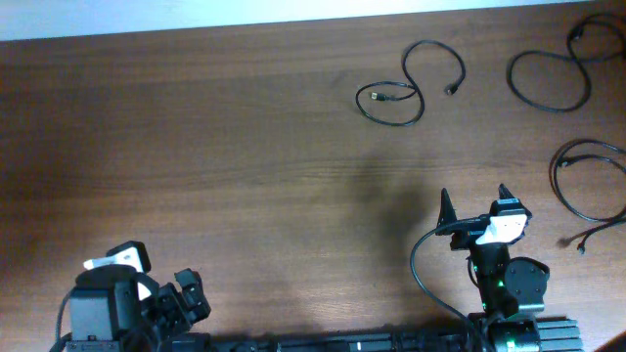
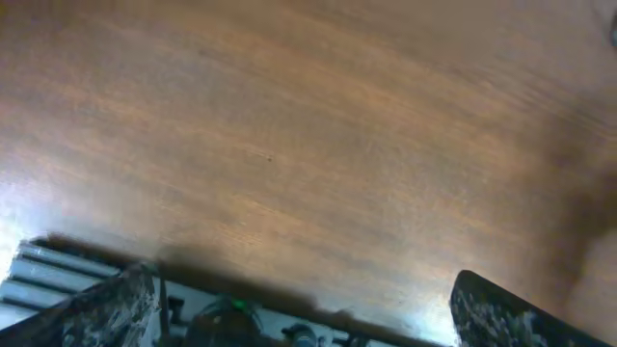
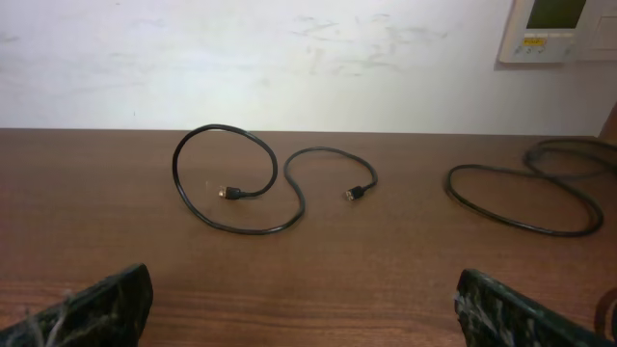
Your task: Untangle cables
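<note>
Cables (image 1: 419, 90), thin black plug-ended cords, lie separate on the brown wooden table (image 1: 196, 147). The black right gripper (image 1: 476, 203) at 5 o'clock and the black left gripper (image 2: 299, 289) at 7 o'clock both stand with fingers apart, empty. A wide loop (image 1: 510, 78) lies at 2 o'clock, a second loop (image 1: 555, 176) at 3, a small S-curl (image 3: 176, 169) at 1.

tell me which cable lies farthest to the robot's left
The S-curled cable with both plugs visible; the other cables loop farther right.
</note>
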Controlling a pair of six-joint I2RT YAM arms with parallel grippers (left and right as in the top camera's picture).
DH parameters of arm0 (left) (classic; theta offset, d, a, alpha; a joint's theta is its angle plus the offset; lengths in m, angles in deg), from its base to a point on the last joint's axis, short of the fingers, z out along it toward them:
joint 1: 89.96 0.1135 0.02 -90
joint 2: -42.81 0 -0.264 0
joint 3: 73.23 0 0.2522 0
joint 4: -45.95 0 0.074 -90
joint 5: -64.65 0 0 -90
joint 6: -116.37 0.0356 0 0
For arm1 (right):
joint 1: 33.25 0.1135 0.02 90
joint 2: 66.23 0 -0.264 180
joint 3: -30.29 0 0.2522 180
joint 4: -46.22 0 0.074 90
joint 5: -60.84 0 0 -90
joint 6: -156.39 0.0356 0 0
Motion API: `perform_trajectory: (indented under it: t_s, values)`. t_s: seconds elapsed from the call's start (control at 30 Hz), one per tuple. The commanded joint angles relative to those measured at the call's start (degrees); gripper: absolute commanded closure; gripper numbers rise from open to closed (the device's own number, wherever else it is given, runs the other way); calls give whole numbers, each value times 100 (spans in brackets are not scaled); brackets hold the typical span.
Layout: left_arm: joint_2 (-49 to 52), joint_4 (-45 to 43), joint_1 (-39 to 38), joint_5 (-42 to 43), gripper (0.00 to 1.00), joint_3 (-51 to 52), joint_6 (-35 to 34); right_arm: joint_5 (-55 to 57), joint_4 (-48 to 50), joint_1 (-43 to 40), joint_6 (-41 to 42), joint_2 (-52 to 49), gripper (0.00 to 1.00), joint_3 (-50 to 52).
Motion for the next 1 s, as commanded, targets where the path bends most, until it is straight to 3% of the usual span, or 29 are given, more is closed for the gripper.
perform_trajectory:
  t_s: [0.0,0.3,0.53,0.63,0.77,0.97]
  values:
    - [-280,-811,-61,-98,2,59,90,-13,-4,46,-17,46,1,48]
    - [-2623,-3185,503,-103,2,2131,92,-13,-4,46,-17,46,1,48]
    - [-3292,-6671,588,-122,2,4673,101,-13,-7,46,-17,46,1,48]
    - [-3510,-7700,654,-98,2,5372,1075,-13,-7,46,-17,46,1,48]
    - [-3512,-8111,658,-98,2,5788,2124,-13,-7,46,-17,46,1,48]
    - [-3512,-8402,658,-48,2,6546,2354,-13,-4,46,-17,46,1,48]
